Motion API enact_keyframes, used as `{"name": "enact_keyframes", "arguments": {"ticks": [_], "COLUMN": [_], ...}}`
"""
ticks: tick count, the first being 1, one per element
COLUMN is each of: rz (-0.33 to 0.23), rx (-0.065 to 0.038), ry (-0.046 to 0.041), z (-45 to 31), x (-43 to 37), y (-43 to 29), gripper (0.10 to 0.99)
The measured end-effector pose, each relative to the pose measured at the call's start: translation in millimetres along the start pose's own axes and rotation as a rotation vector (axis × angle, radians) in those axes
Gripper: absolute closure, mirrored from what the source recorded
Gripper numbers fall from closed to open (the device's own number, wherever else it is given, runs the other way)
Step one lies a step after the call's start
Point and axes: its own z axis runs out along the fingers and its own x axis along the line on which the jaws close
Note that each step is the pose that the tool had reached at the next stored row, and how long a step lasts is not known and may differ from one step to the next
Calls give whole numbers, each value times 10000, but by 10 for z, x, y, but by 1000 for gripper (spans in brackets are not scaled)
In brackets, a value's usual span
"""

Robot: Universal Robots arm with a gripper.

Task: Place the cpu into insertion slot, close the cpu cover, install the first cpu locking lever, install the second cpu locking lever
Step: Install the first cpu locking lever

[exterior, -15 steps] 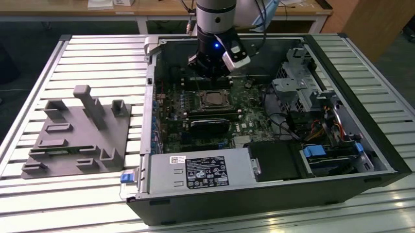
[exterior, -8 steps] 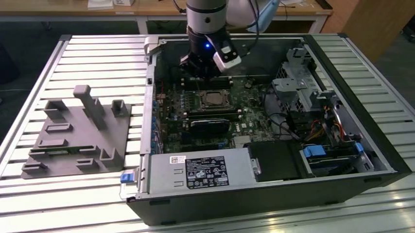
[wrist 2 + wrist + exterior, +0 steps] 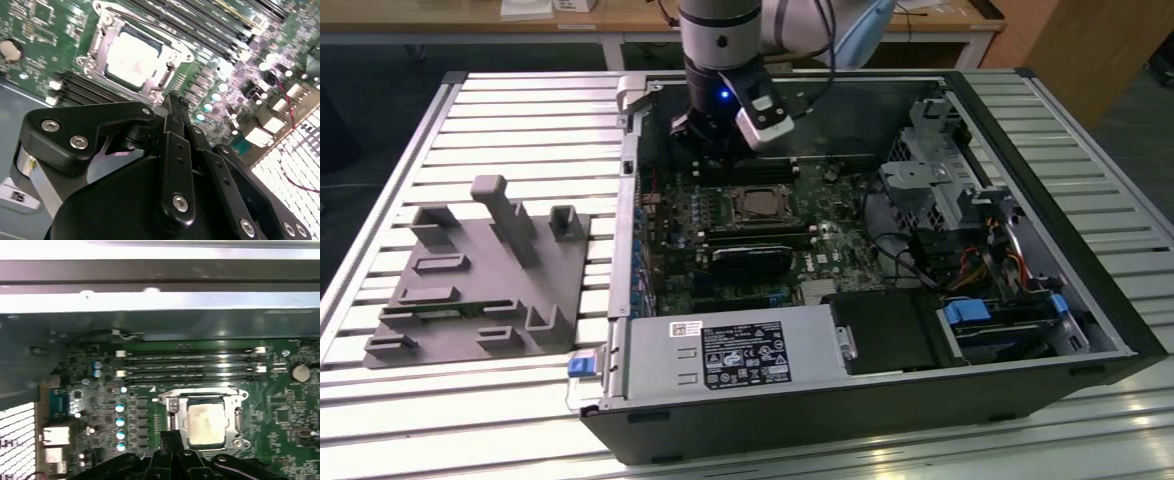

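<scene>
The cpu point(image 3: 132, 57) point(image 3: 205, 424) lies flat in its socket on the green motherboard point(image 3: 720, 235), pale silver top up. The cpu cover point(image 3: 170, 64) point(image 3: 200, 394), a thin metal frame, lies down around it. In the exterior view the socket point(image 3: 757, 204) sits mid-board. My gripper point(image 3: 707, 160) point(image 3: 175, 100) point(image 3: 173, 436) hovers above the board just beside the socket's edge, slightly to the exterior view's left of it. Its black fingers point(image 3: 176, 145) are pressed together with nothing between them.
The open computer case point(image 3: 1067, 300) surrounds the board, with a drive cage point(image 3: 927, 185), cables point(image 3: 987, 265) and a power supply point(image 3: 734, 355) inside. Memory slots point(image 3: 190, 362) run beside the socket. A grey fixture point(image 3: 480, 280) stands on the slatted table at the exterior view's left.
</scene>
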Motion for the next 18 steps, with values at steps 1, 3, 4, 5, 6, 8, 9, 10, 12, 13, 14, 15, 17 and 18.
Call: {"name": "enact_keyframes", "arguments": {"ticks": [1,3,4,5,6,8,9,10,12,13,14,15,17,18], "rz": [3,8,10,12,17,33,40,47,58,61,66,71,83,89], "rx": [-5,-25,-58,-118,-217,-470,-594,-699,-866,-943,-1041,-1130,-1312,-1400], "ry": [-1,1,2,5,10,21,26,33,40,43,47,52,60,64], "z": [-1,-4,-4,-5,-5,-5,-6,-6,-8,-8,-8,-9,-10,-10], "x": [22,60,74,79,83,90,94,101,120,129,140,149,166,174], "y": [-1,-3,-4,-4,-5,-7,-8,-9,-12,-14,-17,-19,-23,-25], "gripper": [980,980,980,980,980,980,980,980,980,980,980,980,980,980]}}
